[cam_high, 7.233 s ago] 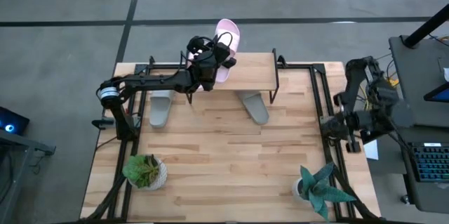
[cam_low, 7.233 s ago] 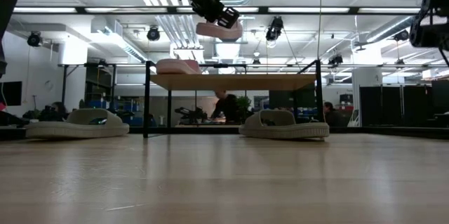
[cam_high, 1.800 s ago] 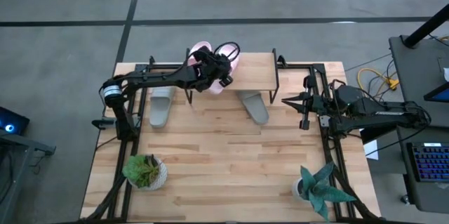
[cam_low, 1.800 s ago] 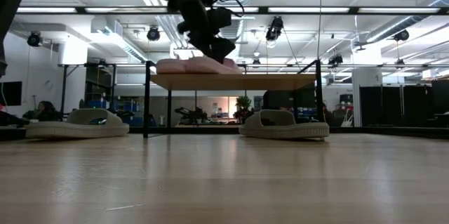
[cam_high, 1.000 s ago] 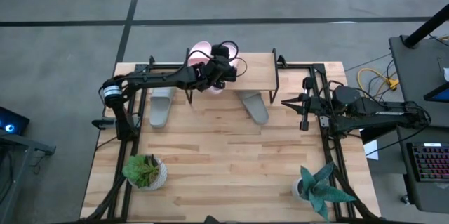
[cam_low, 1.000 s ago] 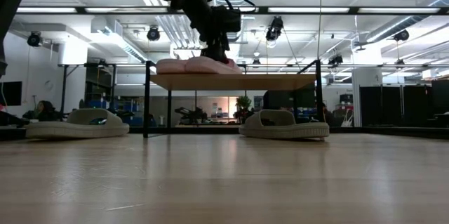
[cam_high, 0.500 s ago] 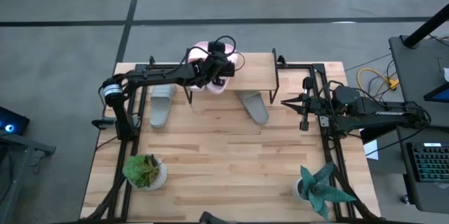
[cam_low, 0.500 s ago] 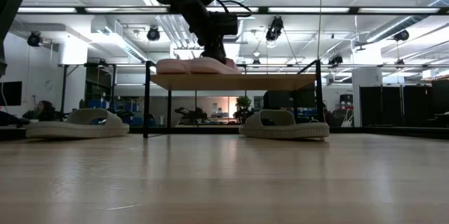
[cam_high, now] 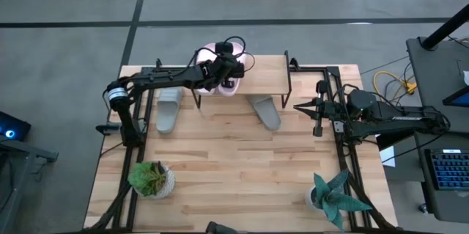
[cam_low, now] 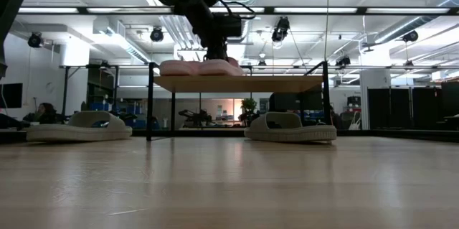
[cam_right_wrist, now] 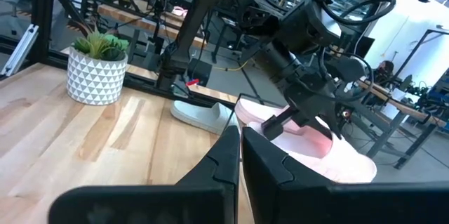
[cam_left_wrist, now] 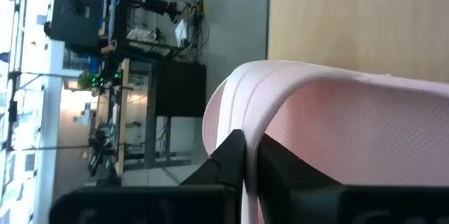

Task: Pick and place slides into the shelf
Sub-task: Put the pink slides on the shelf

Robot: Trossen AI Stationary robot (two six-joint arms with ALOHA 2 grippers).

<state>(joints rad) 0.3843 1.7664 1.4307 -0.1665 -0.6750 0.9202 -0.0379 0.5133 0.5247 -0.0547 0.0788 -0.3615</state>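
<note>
The shelf (cam_high: pixel 267 76) stands at the table's far edge. Two light pink slides lie side by side on its plank: one (cam_high: pixel 209 49) toward the left, the other (cam_high: pixel 243 62) under my left gripper (cam_high: pixel 226 69), which is shut on it. Two grey slides (cam_high: pixel 168 111) (cam_high: pixel 265 113) rest sole-down on the tabletop, one left of the shelf, the other partly under its near edge. My right gripper (cam_high: pixel 297 106) is shut and touches nothing. It hovers high by the table's right edge, pointing at the shelf's right end. My left gripper pinches a ribbed pink edge of the slide's strap (cam_left_wrist: pixel 247 140) between its two fingers (cam_left_wrist: pixel 231 161). It comes from above, slanting down over the plank. The slide lies flat on the shelf top (cam_low: pixel 222 69), beside the other pink slide (cam_low: pixel 179 67).
Two potted plants stand at the table's near corners (cam_high: pixel 152 179) (cam_high: pixel 333 197). Black frame rails run along the left and right edges. A desk with a keyboard (cam_high: pixel 447 168) sits beyond the right edge. Bare tabletop (cam_high: pixel 234 168) lies between the shelf and the plants.
My left gripper has come down over the shelf, staying shut on the pink slide. The slide has moved down onto the plank with it, beside the other pink slide.
</note>
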